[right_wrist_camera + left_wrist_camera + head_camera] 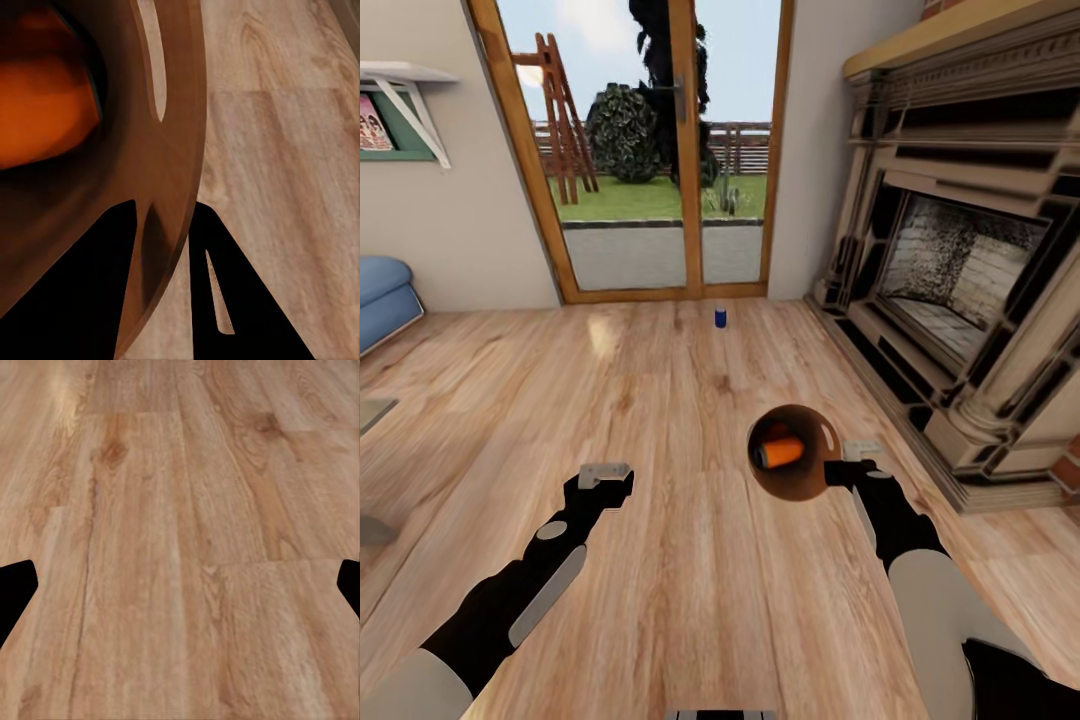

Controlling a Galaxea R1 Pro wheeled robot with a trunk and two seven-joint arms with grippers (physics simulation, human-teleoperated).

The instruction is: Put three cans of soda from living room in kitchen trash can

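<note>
Living room, wood floor (pixel 660 420): glass garden door at upper centre of the head view, blue sofa (pixel 382 295) at the left edge, dark ornate fireplace (pixel 960 270) along the right. Trash can (pixel 795 452): lower centre-right of the head view, carried off the floor, its coppery-brown inside turned toward the camera. Contents: orange soda can (pixel 780 452) lying on its side in the bottom; a second patch of orange shows just above it, likely the second orange can, though it is too crowded to be sure. Blue soda can (pixel 721 317): standing upright on the floor at upper centre, just short of the door, well apart from the trash can. Right gripper (pixel 852 468): clenched on the trash can's rim at its right side; the right wrist view shows one dark finger (pixel 67 300) inside the wall and the other outside, with the orange can glowing deep within. Left gripper (pixel 606 476): lower left of the head view, hanging over bare floor, holding nothing; in the left wrist view its fingertips (pixel 15 592) sit at opposite edges, spread wide. Progress, by judgement: one can surely binned, probably two; the blue one is yet to be collected, and the trash can is not in the kitchen.
</note>
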